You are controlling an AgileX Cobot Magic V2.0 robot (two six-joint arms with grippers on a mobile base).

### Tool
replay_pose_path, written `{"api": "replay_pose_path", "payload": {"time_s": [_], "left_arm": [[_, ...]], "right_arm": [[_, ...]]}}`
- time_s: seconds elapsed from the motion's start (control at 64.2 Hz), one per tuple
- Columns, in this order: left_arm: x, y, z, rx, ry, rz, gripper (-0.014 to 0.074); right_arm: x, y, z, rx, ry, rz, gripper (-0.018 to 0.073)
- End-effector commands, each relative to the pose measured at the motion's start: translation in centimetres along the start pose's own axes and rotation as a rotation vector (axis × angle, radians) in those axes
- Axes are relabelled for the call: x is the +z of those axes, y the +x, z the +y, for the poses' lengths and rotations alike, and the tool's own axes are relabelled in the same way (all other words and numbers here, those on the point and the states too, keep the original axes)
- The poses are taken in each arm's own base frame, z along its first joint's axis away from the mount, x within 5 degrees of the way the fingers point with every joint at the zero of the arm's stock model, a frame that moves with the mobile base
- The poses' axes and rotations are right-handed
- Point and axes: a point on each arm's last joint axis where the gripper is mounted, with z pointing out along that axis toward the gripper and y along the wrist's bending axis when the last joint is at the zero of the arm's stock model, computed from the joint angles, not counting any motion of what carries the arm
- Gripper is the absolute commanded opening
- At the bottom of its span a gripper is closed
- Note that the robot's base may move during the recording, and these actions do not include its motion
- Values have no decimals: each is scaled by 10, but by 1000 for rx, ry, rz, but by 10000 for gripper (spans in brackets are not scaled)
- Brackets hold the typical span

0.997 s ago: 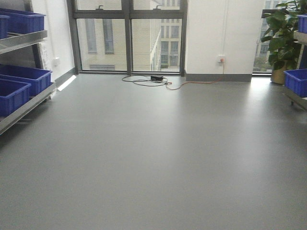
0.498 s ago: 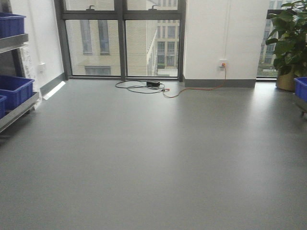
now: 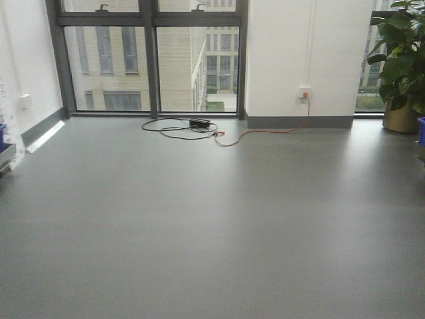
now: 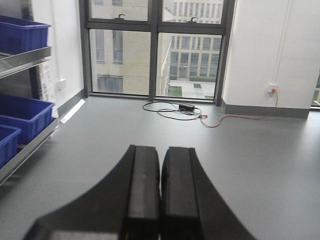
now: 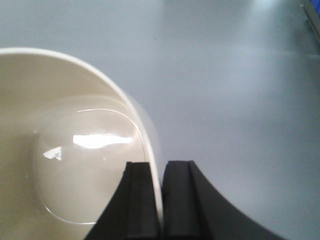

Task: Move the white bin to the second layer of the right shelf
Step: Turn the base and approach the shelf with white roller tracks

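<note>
You are in a commercial building, in a room that looks like an office space set up for storage or warehouse work. Take the tall dark-framed window (image 3: pixel 149 60) as your mark. Through it you see pale multi-storey blocks (image 3: pixel 179 66). In front of it spreads a wide, smooth grey floor (image 3: pixel 212 219), with a coiled black cable (image 3: pixel 176 127) lying just before the glass. Right of the window, a white wall carries a socket (image 3: pixel 305 93) with an orange lead (image 3: pixel 265 131) plugged in, and further right stands a large potted plant (image 3: pixel 402 66). Left of the window, a steel rack (image 4: pixel 25 55) holds blue plastic crates (image 4: pixel 22 112) on two levels.
</note>
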Motion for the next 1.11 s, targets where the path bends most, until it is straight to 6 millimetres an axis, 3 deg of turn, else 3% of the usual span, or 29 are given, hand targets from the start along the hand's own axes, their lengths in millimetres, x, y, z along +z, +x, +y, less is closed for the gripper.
{"api": "replay_pose_path", "payload": {"time_s": [0.0,1.09], "left_arm": [[-1,1,1,-10,-4,-72,85],[-1,1,1,-10,-4,-72,85]], "right_arm": [[-4,-15,0,2,1,-108,48],[-4,-15,0,2,1,-107,48]]}}
